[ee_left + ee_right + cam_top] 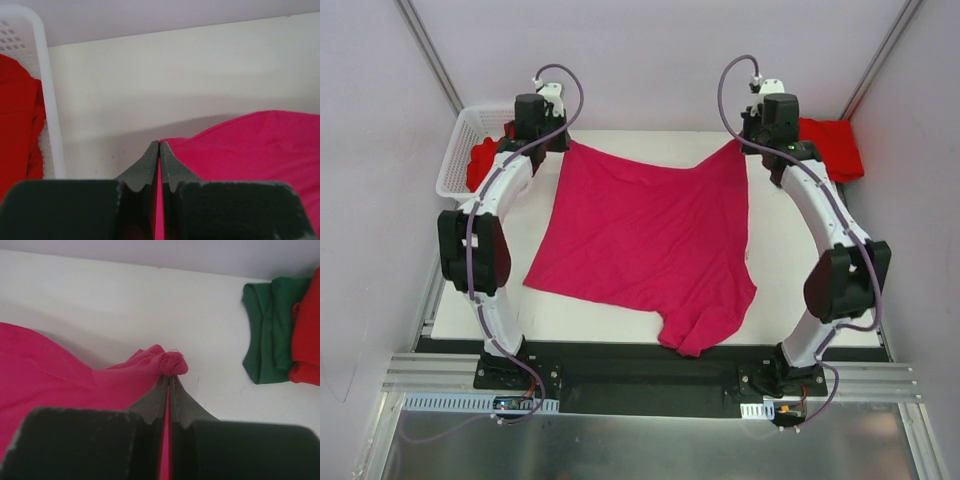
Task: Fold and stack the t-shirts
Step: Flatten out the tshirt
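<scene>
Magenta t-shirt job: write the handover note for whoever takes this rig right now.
Left claw: shut on the magenta shirt, far left corner.
Right claw: shut on its far right corner.
It is spread out, not yet folded.
Done: folded red shirt lying over green shirt, at far right.
Left: fold and stack the magenta one, then the crumpled red shirt in the basket.

a white plastic lattice basket (453, 160) is sitting at the far left corner of a white table (650, 145), its long side running along the table's left edge. pale lilac walls (650, 60) are closing the table in on three sides, with grey strips (425, 55) running down the back corners. a black plate (650, 385) is running along the near edge, with aluminium rails (430, 372) showing at its ends, and a brushed metal sheet (640, 445) is spreading out below.
</scene>
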{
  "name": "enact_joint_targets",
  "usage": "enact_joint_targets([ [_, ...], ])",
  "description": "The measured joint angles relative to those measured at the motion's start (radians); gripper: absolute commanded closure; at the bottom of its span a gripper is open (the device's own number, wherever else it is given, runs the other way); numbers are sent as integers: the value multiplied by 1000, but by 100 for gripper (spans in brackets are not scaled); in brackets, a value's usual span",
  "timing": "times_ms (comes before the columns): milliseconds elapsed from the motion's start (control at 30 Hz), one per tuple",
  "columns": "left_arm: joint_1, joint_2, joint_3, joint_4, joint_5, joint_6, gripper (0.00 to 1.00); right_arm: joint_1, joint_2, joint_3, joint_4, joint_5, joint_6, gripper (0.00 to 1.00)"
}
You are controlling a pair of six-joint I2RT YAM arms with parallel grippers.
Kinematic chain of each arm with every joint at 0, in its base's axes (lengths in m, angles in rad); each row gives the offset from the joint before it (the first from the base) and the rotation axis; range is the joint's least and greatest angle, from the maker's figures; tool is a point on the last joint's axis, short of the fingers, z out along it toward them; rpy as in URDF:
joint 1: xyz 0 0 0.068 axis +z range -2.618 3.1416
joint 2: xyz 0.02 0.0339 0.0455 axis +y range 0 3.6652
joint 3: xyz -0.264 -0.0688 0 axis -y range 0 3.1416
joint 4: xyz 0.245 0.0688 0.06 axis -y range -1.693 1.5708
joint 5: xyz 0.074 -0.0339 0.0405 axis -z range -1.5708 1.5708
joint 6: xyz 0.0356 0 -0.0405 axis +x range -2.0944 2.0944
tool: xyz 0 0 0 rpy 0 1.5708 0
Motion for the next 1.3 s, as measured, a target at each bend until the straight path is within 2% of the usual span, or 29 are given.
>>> enact_joint_targets([
  [133,0,-173,37,-124,66,1,100,0,-214,0,-46,8,-11,99],
  [267,0,-429,107,-227,105,2,100,0,-521,39,-67,6,-21,99],
  [433,0,-724,215,-304,117,16,100,0,-790,87,-72,-11,-23,99],
  [633,0,-965,269,-391,122,25,100,-1,-977,111,-102,-40,-22,99],
  [800,0,-1002,283,-455,118,29,100,-1,-994,107,-150,-48,-22,99],
  [1000,0,-957,265,-509,106,40,100,-1,-964,80,-165,-53,-25,99],
  [1167,0,-887,191,-469,89,65,100,-1,-892,33,-119,-43,-31,99],
  [1300,0,-776,78,-371,67,92,100,-1,-770,-43,-55,-35,-35,99],
])
